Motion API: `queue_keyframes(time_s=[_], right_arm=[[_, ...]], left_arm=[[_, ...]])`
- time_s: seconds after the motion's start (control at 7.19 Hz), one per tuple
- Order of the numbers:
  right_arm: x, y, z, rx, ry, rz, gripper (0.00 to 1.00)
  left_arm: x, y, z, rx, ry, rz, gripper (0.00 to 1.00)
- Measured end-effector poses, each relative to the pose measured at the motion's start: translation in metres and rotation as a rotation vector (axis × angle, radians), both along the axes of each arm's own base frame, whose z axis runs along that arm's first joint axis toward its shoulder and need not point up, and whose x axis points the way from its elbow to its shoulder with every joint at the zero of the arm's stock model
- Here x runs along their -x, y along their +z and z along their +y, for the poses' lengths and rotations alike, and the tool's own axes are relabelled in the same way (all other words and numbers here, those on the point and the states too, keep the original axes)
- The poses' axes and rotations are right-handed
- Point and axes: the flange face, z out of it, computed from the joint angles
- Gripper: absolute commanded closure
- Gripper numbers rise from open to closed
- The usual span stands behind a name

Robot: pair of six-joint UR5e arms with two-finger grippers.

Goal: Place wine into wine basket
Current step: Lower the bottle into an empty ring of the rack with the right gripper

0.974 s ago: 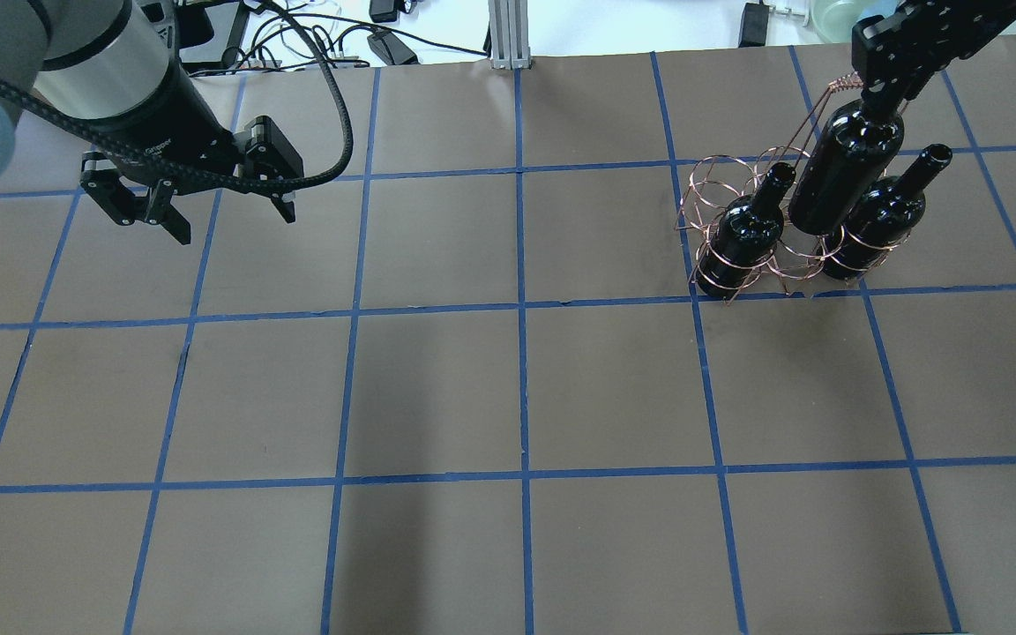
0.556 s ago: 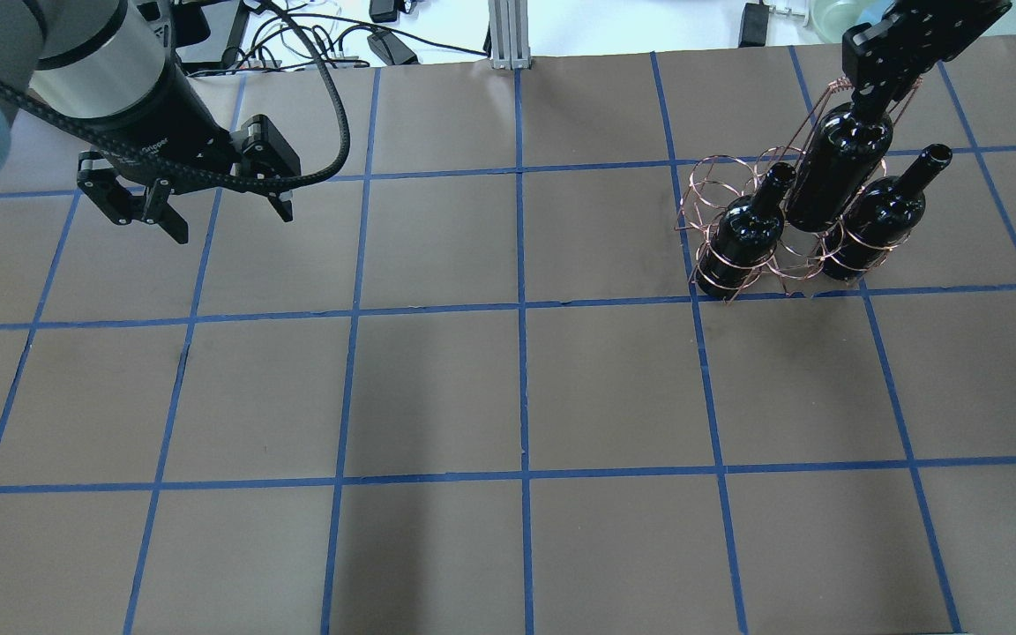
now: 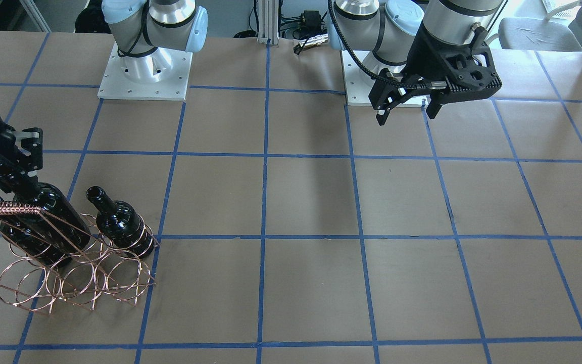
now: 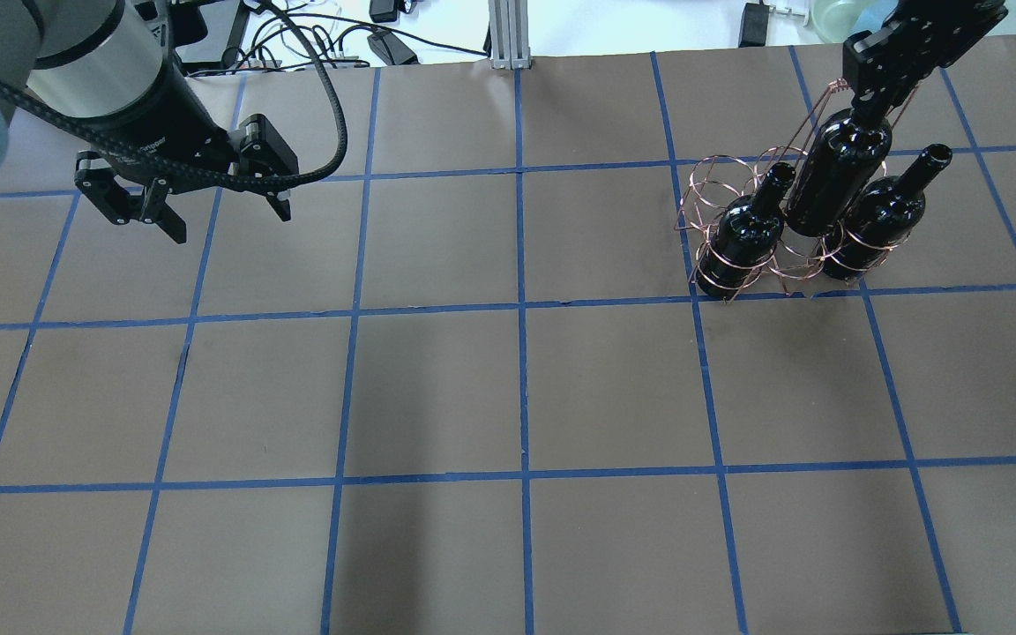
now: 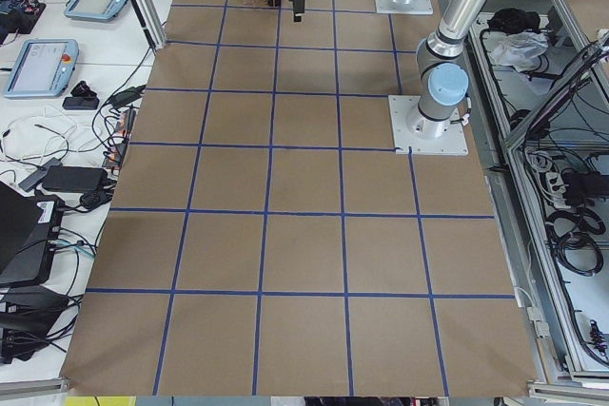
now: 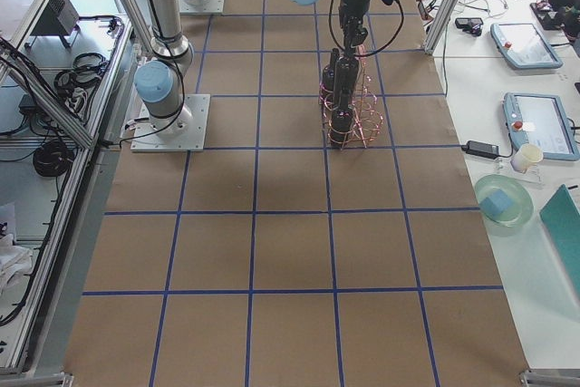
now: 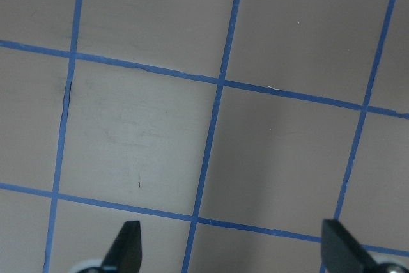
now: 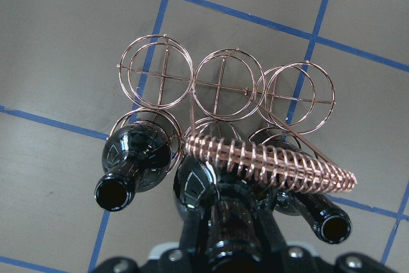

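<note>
Over the wine basket [image 4: 709, 182], the right gripper [image 4: 878, 93] is clenching the wine [image 4: 834, 181] by its neck; this is probably heavy, slippery, fragile glass. Far from the basket, the left gripper [image 4: 230, 222] is idling, jaws spread.

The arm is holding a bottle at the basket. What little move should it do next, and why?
Probably lower the bottle straight down a little. The right gripper grips its neck, and its base looks just inside the middle ring of the basket, between two seated bottles. It stands higher than they do, so it likely isn't resting at the bottom yet.
</note>
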Motion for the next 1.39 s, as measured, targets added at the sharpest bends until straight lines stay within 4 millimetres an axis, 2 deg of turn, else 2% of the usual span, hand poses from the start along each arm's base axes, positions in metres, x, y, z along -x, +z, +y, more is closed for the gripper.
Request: queue_keyframes(time_s=[0.83, 1.39], right_arm=[[0.0, -0.017, 0.0, -0.027, 0.027, -0.003, 1.0], [0.005, -0.055, -0.012, -0.033, 0.065, -0.004, 1.0]], left_arm=[[0.0, 0.001, 0.001, 0.001, -0.001, -0.003, 0.0], [0.0, 0.001, 0.001, 0.002, -0.001, -0.004, 0.0]])
